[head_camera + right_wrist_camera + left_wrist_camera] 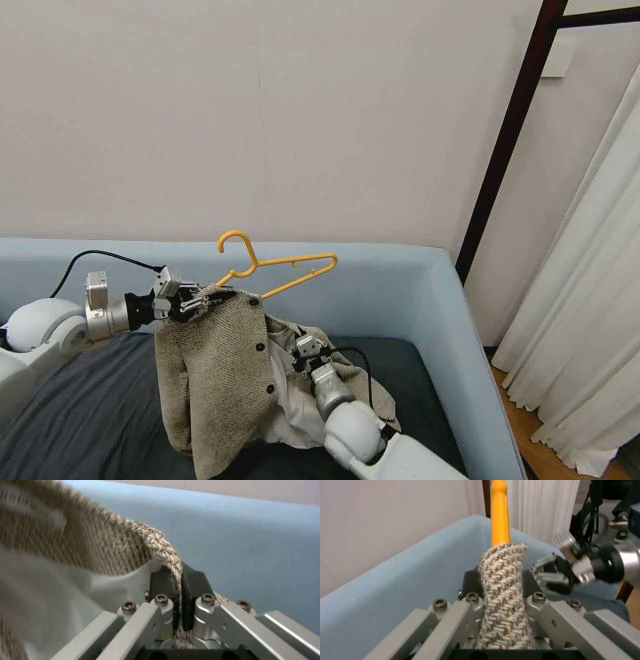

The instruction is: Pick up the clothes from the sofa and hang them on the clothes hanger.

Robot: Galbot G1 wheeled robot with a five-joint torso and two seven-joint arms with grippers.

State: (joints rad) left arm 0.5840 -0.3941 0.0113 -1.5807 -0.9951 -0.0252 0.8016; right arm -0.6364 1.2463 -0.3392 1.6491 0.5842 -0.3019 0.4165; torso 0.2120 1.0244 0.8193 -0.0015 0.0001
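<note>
Clamping the knit cardigan [215,380] onto the yellow hanger [290,268], the left gripper [205,297] is holding both off the sofa [400,268] while the right gripper [303,346] is pinching its edge, likely to spread it.

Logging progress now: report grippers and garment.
Left gripper shut on cardigan over the yellow hanger. Right gripper shut on cardigan's edge, lower down. Hanger's far arm bare. No obstruction seen.

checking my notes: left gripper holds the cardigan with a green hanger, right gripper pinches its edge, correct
No: the hanger is yellow-orange, not green, per the head view. The left gripper holds the cardigan with it; right gripper pinches its edge.
</note>
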